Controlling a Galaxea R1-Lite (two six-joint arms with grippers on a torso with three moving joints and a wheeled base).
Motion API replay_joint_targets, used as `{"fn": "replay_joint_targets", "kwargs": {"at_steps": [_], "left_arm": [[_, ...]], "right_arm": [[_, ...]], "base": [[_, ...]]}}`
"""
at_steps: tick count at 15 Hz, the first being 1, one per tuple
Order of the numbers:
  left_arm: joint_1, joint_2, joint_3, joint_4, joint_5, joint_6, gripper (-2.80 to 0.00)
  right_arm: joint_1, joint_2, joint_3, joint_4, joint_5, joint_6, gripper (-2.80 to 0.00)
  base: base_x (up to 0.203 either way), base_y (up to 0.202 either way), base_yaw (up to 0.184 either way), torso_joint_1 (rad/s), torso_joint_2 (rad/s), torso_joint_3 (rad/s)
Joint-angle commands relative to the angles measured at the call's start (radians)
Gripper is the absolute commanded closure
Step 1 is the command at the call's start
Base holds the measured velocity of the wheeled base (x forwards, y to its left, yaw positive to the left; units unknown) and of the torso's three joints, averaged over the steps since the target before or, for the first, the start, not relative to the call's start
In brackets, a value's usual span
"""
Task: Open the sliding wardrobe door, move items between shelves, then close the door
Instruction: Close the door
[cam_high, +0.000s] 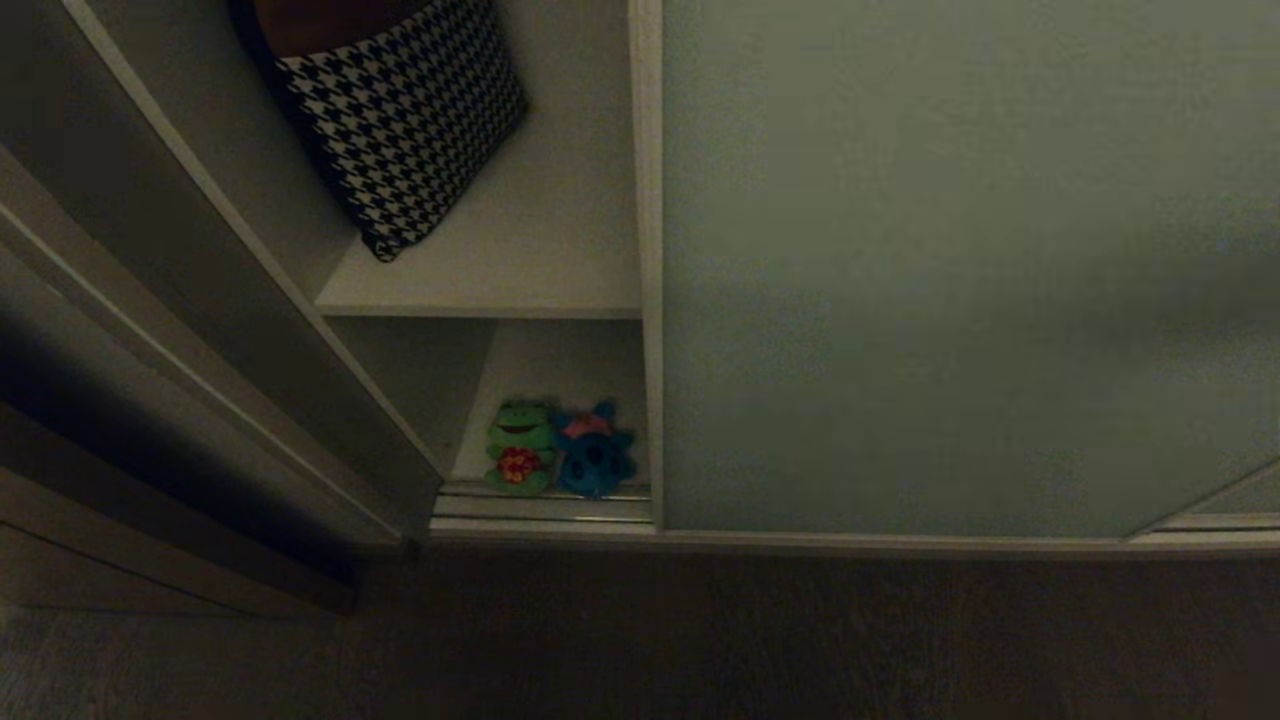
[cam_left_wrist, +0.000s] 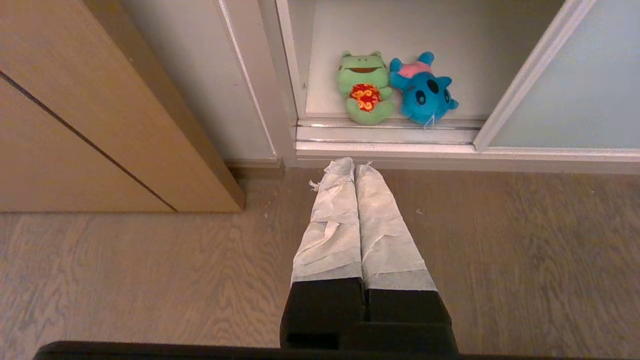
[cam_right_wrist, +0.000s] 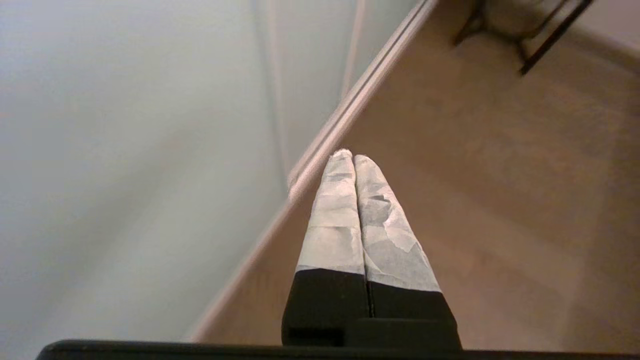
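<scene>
The pale grey-green sliding wardrobe door (cam_high: 960, 270) stands slid to the right, leaving the left compartment uncovered. On the bottom shelf (cam_high: 545, 370) lie the teal-blue plush toy (cam_high: 595, 455) and a green frog plush (cam_high: 518, 445), side by side at the front edge. Both plush toys show in the left wrist view too, the blue one (cam_left_wrist: 422, 90) and the frog (cam_left_wrist: 365, 87). My left gripper (cam_left_wrist: 354, 162) is shut and empty, held back from the door track (cam_left_wrist: 385, 135), out of the head view. My right gripper (cam_right_wrist: 352, 156) is shut and empty held back from the door panel (cam_right_wrist: 125, 150), out of the head view.
A black-and-white houndstooth cushion (cam_high: 400, 120) leans on the upper shelf (cam_high: 500, 270). A wooden cabinet (cam_left_wrist: 100, 125) stands left of the wardrobe. Dark chair legs (cam_right_wrist: 530, 40) stand on the wooden floor (cam_right_wrist: 500, 200) to the right.
</scene>
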Motion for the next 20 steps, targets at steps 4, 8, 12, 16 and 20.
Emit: {"fn": "replay_joint_targets", "kwargs": {"at_steps": [4, 8, 12, 16, 20], "left_arm": [[0.0, 0.001, 0.001, 0.0, 0.0, 0.0, 0.0], [0.0, 0.001, -0.001, 0.0, 0.0, 0.0, 0.0], [0.0, 0.001, 0.001, 0.0, 0.0, 0.0, 0.0], [0.0, 0.001, 0.001, 0.0, 0.0, 0.0, 0.0], [0.0, 0.001, 0.001, 0.0, 0.0, 0.0, 0.0]], "right_arm": [[-0.168, 0.284, -0.214, -0.039, 0.031, 0.033, 0.0], [-0.194, 0.47, -0.375, -0.099, 0.053, 0.043, 0.0], [-0.212, 0.591, -0.439, -0.152, 0.375, 0.052, 0.0], [-0.211, 0.666, -0.434, -0.16, 0.58, 0.066, 0.0], [-0.173, 0.747, -0.439, -0.194, 0.594, 0.068, 0.0]], "base": [[0.0, 0.0, 0.0, 0.0, 0.0, 0.0], [0.0, 0.0, 0.0, 0.0, 0.0, 0.0], [0.0, 0.0, 0.0, 0.0, 0.0, 0.0], [0.0, 0.0, 0.0, 0.0, 0.0, 0.0], [0.0, 0.0, 0.0, 0.0, 0.0, 0.0]]}}
